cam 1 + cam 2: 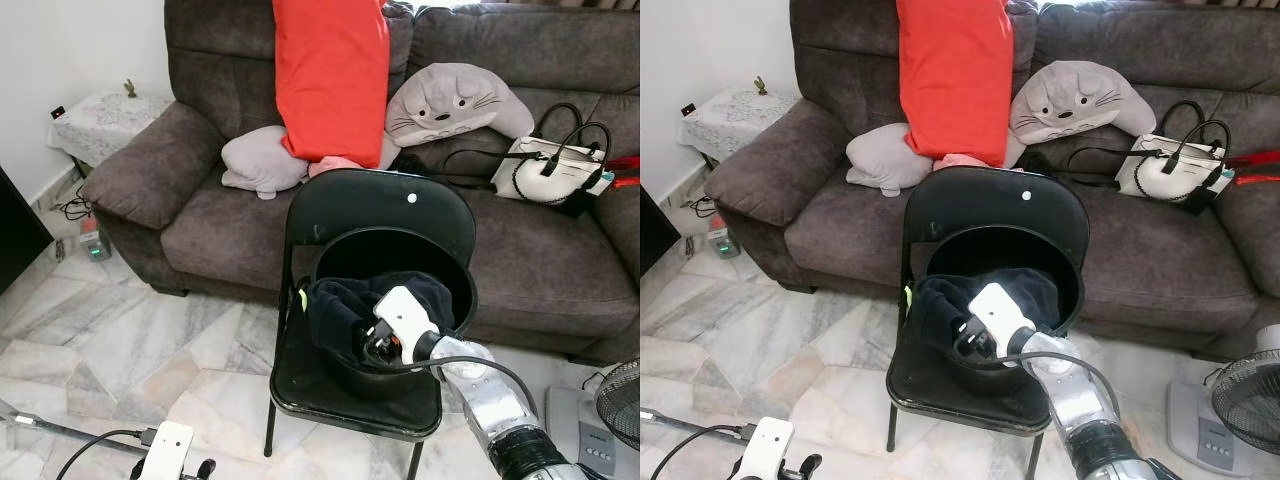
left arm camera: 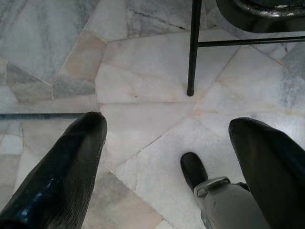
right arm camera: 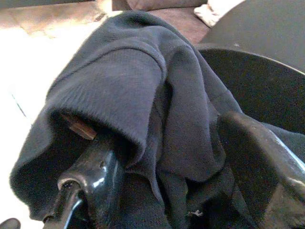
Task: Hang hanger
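The right gripper [image 1: 372, 340] is down in the black bucket [image 1: 455, 270], its two fingers spread wide on either side of a bunched dark navy garment [image 1: 345, 300], closed on nothing as far as I can see. The left gripper [image 2: 167, 157] hangs low over the marble floor [image 2: 143, 71] near one chair leg [image 2: 192, 47], fingers wide apart and empty.

Behind everything is the big brown sofa [image 1: 220, 220], with a red cushion [image 1: 330, 75] and a grey cat-face pillow [image 1: 455, 100] on it. In front stands the black folding chair [image 1: 380, 200]; the bucket sits on its seat, close to the backrest. The garment is draped over the bucket's front rim and spills inside.

In the right wrist view a small brown piece [image 3: 78, 126] pokes out under the knit fold; it may be part of the hanger, though I cannot be sure.

I'd judge the cloth soft, light and floppy, likely to slide and sag, so the stiff hanger beneath is the better hold, near its neck.
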